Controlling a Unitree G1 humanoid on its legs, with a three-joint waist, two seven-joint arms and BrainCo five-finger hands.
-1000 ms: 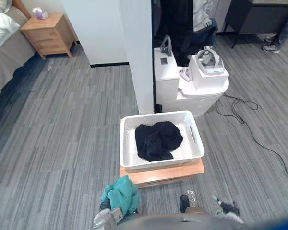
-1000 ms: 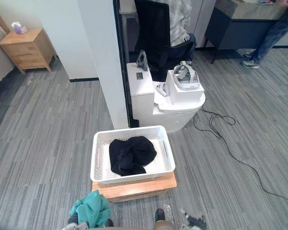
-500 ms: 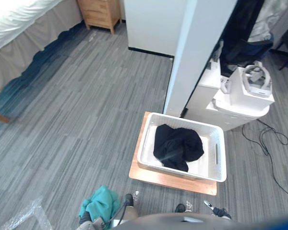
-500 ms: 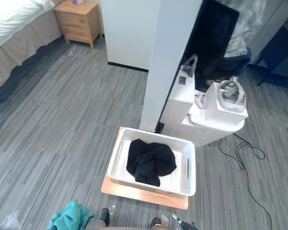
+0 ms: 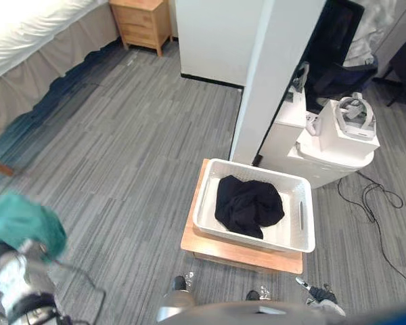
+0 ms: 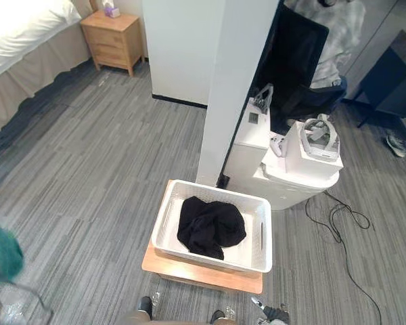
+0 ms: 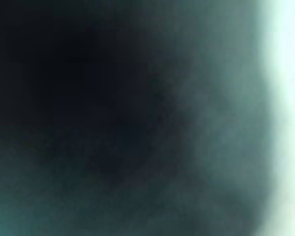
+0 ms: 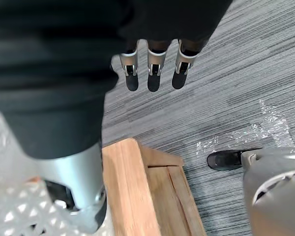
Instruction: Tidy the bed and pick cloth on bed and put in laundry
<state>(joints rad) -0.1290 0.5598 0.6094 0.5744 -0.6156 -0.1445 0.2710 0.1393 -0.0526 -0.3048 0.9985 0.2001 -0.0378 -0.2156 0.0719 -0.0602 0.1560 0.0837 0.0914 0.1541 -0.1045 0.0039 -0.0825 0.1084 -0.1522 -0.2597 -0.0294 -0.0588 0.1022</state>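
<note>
A white laundry basket [image 5: 304, 220] stands on a low wooden stand [image 5: 240, 254] in front of me, with a black cloth [image 5: 249, 205] heaped inside it. My left hand [image 5: 17, 272] is raised at the far lower left, shut on a bunched teal cloth [image 5: 24, 227] well to the left of the basket; the same teal cloth [image 7: 187, 147] covers the left wrist view. My right hand [image 8: 152, 73] hangs low beside the stand's near corner, fingers straight and holding nothing, also seen as right hand [image 5: 321, 296].
The bed [image 5: 34, 40] with its skirt runs along the upper left, a wooden nightstand [image 5: 142, 20] beyond it. A white pillar [image 5: 277, 68] rises behind the basket, beside a white unit [image 5: 338, 135] carrying a headset. Grey plank floor lies between bed and basket.
My left hand has swung up and far out to the left with the teal cloth. The camera turned over the last second; the basket and black cloth stayed put.
</note>
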